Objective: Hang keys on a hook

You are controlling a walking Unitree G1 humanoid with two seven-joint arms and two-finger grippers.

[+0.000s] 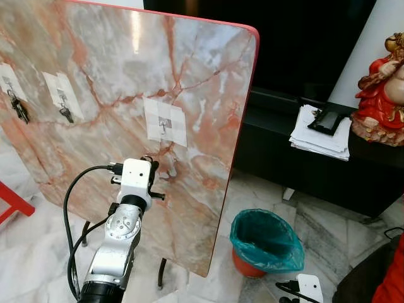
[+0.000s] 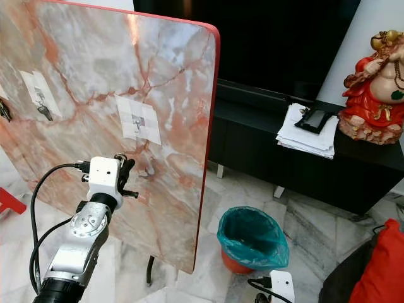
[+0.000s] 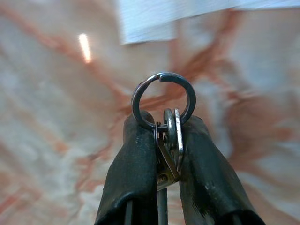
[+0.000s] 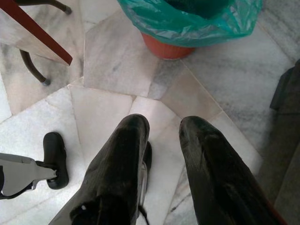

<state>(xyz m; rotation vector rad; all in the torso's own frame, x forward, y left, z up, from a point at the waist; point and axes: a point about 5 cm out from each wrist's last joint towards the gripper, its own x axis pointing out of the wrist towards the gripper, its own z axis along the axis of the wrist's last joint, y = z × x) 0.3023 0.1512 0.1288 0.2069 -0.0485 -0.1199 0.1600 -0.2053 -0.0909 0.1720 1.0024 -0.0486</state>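
- Nearest, the right gripper (image 4: pixel 161 140) hangs low over the pale marble floor (image 4: pixel 112 56); its two black fingers stand a little apart with nothing between them; in the head views just a white corner of its wrist shows at the lower edge, so the fingers cannot be judged from there.
- Close by it, a bin (image 1: pixel 265 243) lined with a teal plastic bag stands on the floor, its orange base peeking out beneath the liner.
- Further up, the left gripper (image 3: pixel 161 136) is raised to the board (image 1: pixel 113 82); its black fingers are closed on the keys (image 3: pixel 168 145), with the round metal ring (image 3: pixel 163 101) standing free above the fingertips; from the head views the wrist's white housing covers most of this and only a glimpse of the ring appears.
- The board is a glossy slab veined pink, grey and rust, edged in red, standing upright on dark curved legs; its left side is cut off by the frame.
- Just above the left gripper a white square patch carries a small hook (image 1: pixel 163 125); it looks bare, though it is small and hard to read.
- Farther left, two more patches each hold dark keys (image 1: pixel 65 113); details are too small to tell.
- Beyond, a dark low cabinet (image 1: pixel 278 151) bears a stack of papers (image 1: pixel 319 136) and a red-robed figurine (image 1: pixel 382 95), partly cropped.
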